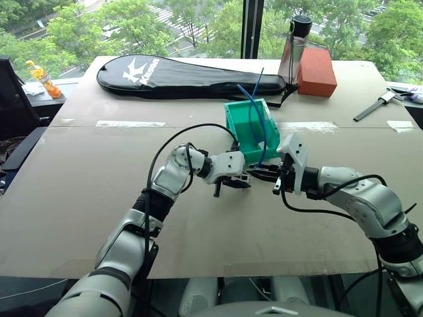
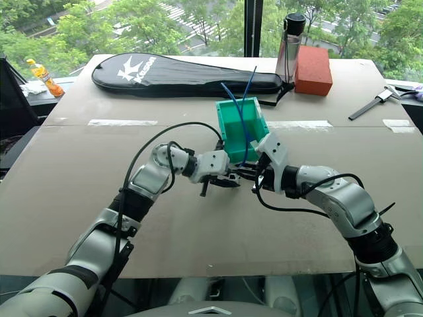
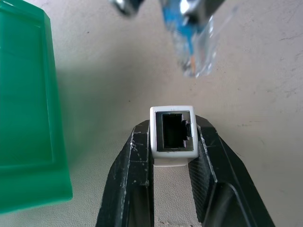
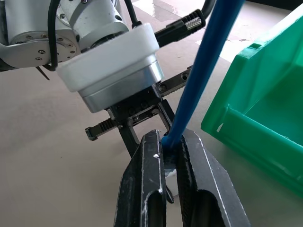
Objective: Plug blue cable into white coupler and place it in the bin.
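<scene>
The left gripper (image 3: 173,142) holds the white coupler (image 3: 173,132) tight between its two black fingers (image 3: 132,175), with the dark socket hole facing out. The right gripper (image 4: 171,156) has its fingers (image 4: 149,179) pressed shut on the blue cable (image 4: 199,80), right by its clear plug (image 3: 196,47). The plug hangs just in front of the socket, close but not in it. Both grippers meet above the table (image 1: 79,198), just in front of the green bin (image 1: 251,129) (a blue cable rises up out of the bin too). Far back on the table lie a black racket bag (image 1: 178,76), a red brick (image 1: 316,72) and a bottle (image 1: 294,49).
</scene>
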{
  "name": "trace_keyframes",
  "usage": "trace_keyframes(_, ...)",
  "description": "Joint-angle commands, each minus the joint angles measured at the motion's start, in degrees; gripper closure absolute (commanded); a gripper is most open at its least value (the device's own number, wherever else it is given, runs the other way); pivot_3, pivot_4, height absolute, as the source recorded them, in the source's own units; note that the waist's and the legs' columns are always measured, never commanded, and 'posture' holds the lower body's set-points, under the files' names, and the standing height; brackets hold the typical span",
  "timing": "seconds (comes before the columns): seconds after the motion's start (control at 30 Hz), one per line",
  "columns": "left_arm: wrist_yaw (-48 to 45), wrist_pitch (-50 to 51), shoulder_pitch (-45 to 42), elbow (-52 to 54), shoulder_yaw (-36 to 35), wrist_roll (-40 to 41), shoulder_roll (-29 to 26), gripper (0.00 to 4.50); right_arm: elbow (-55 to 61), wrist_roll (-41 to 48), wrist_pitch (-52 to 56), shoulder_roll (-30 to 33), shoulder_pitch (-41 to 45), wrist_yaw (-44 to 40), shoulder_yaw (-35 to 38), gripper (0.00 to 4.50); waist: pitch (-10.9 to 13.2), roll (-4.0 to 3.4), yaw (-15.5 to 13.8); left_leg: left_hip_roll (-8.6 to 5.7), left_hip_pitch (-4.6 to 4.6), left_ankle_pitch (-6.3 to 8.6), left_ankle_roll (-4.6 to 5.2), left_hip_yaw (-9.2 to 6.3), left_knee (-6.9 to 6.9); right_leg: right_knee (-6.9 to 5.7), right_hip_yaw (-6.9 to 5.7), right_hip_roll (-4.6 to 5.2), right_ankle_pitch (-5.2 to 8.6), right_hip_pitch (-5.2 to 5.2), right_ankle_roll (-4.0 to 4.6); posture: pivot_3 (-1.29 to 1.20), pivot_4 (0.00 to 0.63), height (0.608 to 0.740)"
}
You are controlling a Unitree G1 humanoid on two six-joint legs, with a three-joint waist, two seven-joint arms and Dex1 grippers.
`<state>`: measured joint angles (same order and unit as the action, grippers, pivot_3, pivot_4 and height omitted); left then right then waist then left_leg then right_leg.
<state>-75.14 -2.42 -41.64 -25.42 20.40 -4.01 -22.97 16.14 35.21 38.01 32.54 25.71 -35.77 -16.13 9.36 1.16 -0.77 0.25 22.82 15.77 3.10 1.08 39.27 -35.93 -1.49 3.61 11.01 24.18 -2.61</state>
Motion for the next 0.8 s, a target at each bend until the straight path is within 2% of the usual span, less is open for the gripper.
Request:
trace_keyframes(0.03, -0.1, -1.9, -1.2, -1.8, -0.1, 0.2, -0.9, 4.08, -1.6, -3.3, -2.8, -1.4, 1.5, -2.8, 0.0, 4.50, 0.0, 0.00, 0.0, 0.00, 0.00, 0.00, 0.00, 0.01, 0.00, 0.00, 0.01, 0.00, 0.00, 0.00, 0.00, 0.00, 0.150, 0.740)
trace_keyframes(0.5, -1.6, -6.2, -3.7, -6.7, 1.4, -0.2, -1.0, 4.08, -5.3, -9.5, -3.8, -6.4, 4.5, -8.2, -0.4, 4.50, 0.0, -0.01, 0.1, 0.00, -0.03, 0.00, 0.00, 0.00, 0.00, -0.03, -0.01, -0.01, 0.00, 0.00, 0.00, 0.00, 0.150, 0.740)
trace_keyframes(0.8, -1.8, -7.1, -5.0, -8.2, 1.7, -0.2, -0.7, 4.08, -8.1, -15.2, -5.0, -5.4, 5.4, -12.4, -3.2, 4.50, 0.0, -0.01, 0.1, 0.00, -0.03, 0.00, -0.01, 0.01, 0.00, -0.04, -0.01, -0.01, 0.00, 0.00, 0.00, 0.00, 0.150, 0.740)
